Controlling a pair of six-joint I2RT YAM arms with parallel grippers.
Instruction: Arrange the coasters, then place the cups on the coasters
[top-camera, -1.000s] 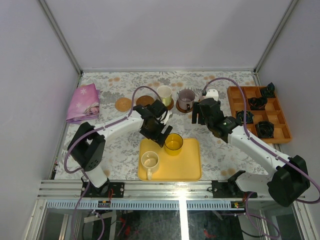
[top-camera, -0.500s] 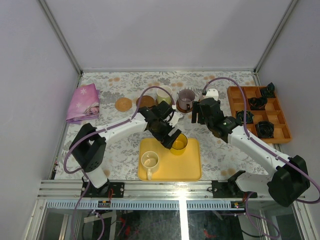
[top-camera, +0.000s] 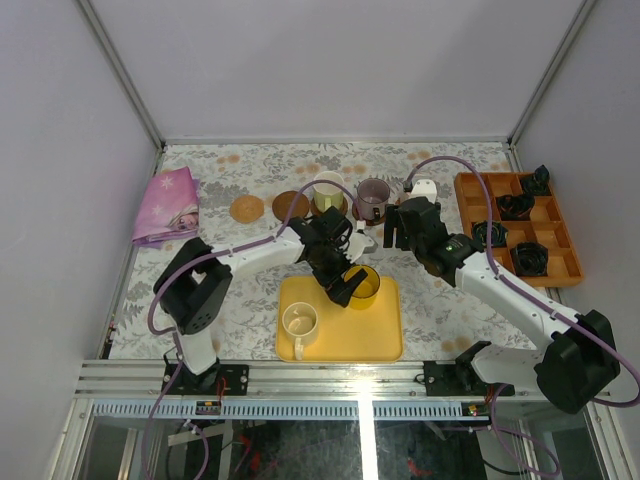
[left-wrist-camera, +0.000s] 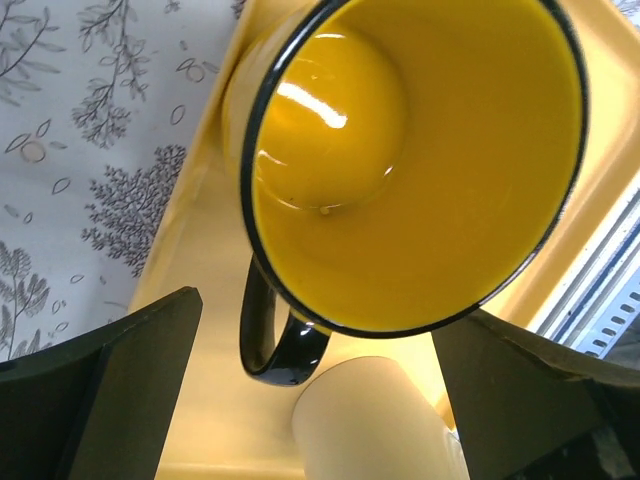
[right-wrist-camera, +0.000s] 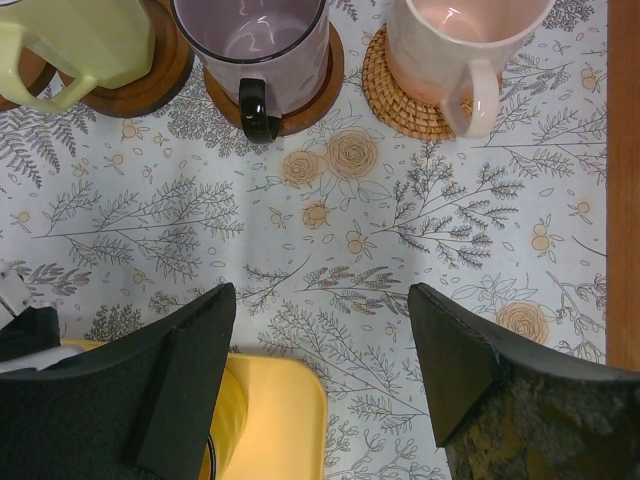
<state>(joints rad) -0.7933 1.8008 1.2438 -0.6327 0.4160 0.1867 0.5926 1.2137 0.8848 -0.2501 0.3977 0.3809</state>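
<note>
**Left gripper** (left-wrist-camera: 315, 310): released. Its two flat black fingers (left-wrist-camera: 130, 380) stand wide apart on either side of the yellow mug (left-wrist-camera: 420, 200), with a gap visible at each side. The yellow mug is glossy and round-walled, with a black rim and a black loop handle. It sits on the smooth yellow tray (left-wrist-camera: 205, 400), close to a matte cream mug (left-wrist-camera: 370, 420) on the same tray.

**Right gripper** (right-wrist-camera: 320, 300): released, with nothing between its fingers. It hangs over the floral tablecloth (right-wrist-camera: 330, 220), just beyond the tray's rounded corner.

**Far row, left to right in the right wrist view:**
- The pale green mug (right-wrist-camera: 80, 40) stands on the first dark coaster (right-wrist-camera: 165, 75), a smooth wooden disc.
- The grey-purple mug (right-wrist-camera: 250, 40), with a black handle, stands on the second dark coaster (right-wrist-camera: 320, 85).
- The pink mug (right-wrist-camera: 450, 50) stands on the woven tan coaster (right-wrist-camera: 385, 95), which has a coiled fibre texture.

**Unoccupied discs:** the bare dark coaster (top-camera: 288, 204) lies just left of the row. The bare tan coaster (top-camera: 246, 208) lies beside it, not touching.
</note>
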